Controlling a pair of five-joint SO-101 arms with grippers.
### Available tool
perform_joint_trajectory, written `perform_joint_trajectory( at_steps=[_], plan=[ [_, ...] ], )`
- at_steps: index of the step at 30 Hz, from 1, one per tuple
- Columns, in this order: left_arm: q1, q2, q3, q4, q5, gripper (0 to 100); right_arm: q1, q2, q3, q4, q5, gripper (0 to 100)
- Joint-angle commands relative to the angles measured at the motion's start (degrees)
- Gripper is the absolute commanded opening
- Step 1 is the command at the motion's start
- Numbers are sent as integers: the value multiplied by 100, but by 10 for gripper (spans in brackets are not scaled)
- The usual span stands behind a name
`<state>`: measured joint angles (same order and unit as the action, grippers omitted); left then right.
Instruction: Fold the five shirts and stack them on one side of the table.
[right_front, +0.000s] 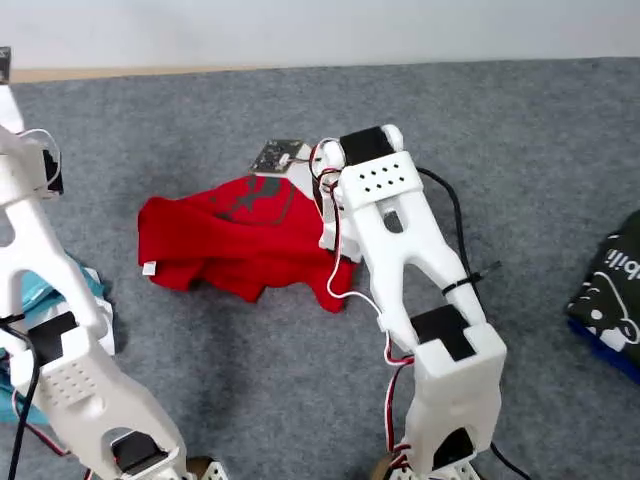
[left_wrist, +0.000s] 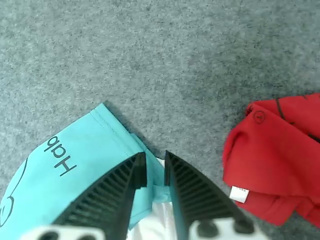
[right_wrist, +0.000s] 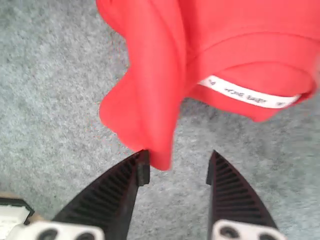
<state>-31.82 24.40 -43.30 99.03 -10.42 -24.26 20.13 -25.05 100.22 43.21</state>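
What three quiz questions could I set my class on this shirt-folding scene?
1. True or false: the red shirt lies neatly folded.
2. Which shirt lies right under the left gripper? A. red B. teal C. black
3. Fill the gap: the right gripper, at the red shirt's edge, is ___ (open or shut).

Key
1. False: it lies crumpled.
2. B, the teal shirt.
3. Open.
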Motion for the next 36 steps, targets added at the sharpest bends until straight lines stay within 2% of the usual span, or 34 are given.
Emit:
perform_joint_trajectory(
  at_steps=[1, 6, 13, 17, 22, 27, 36],
  plan=[
    [18, -325, 119, 141, 62, 69, -268, -690, -273, 233, 53, 195],
    [18, -325, 462, 141, 62, 69, -840, -1209, -167, 268, 26, 141],
    [18, -360, 514, 141, 62, 69, -1596, -1411, 1187, 268, 26, 29],
    [18, -369, 532, 141, 62, 69, -1657, -1376, 1829, 57, 35, 64],
    [18, -369, 541, 141, 62, 69, -1262, -954, 2084, -479, 26, 205],
    [18, -369, 541, 141, 62, 69, -945, -207, 1829, -681, 53, 210],
    [18, -369, 541, 141, 62, 69, -822, 1385, 431, -681, 35, 210]
  ],
)
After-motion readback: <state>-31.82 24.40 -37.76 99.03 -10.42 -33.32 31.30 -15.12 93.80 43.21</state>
